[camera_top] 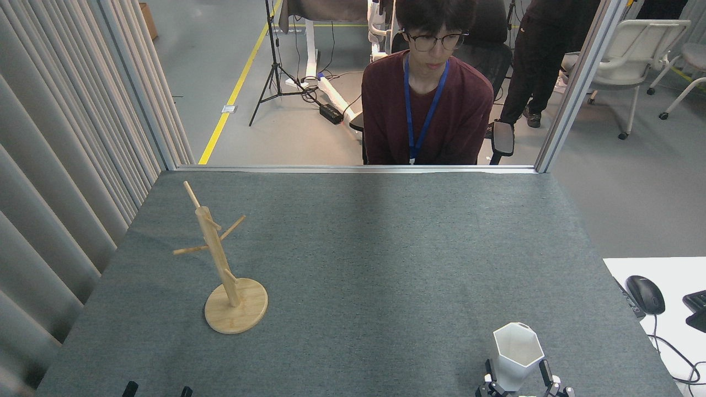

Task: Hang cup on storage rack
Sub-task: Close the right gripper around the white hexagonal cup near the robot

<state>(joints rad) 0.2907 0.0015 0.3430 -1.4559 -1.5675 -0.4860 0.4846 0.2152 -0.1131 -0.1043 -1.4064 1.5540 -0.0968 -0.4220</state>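
Note:
The white hexagonal cup point(515, 353) stands upright near the table's front right edge, its opening facing up. My right gripper point(517, 373) comes up from the bottom edge with one dark finger pressed on each side of the cup's lower body, shut on it. The bamboo storage rack point(218, 259) stands on its round base at the left of the table, its thin pegs bare, far from the cup. Only the two dark fingertips point(130, 389) of my left gripper point(159, 390) show at the bottom left, set apart with nothing between them.
A person point(427, 105) sits just behind the table's far edge. A pleated curtain point(60, 165) runs along the left side. To the right, a white side table point(670, 331) holds a black mouse point(645, 294), a keyboard corner and cables. The grey table point(386, 264) spreads between rack and cup.

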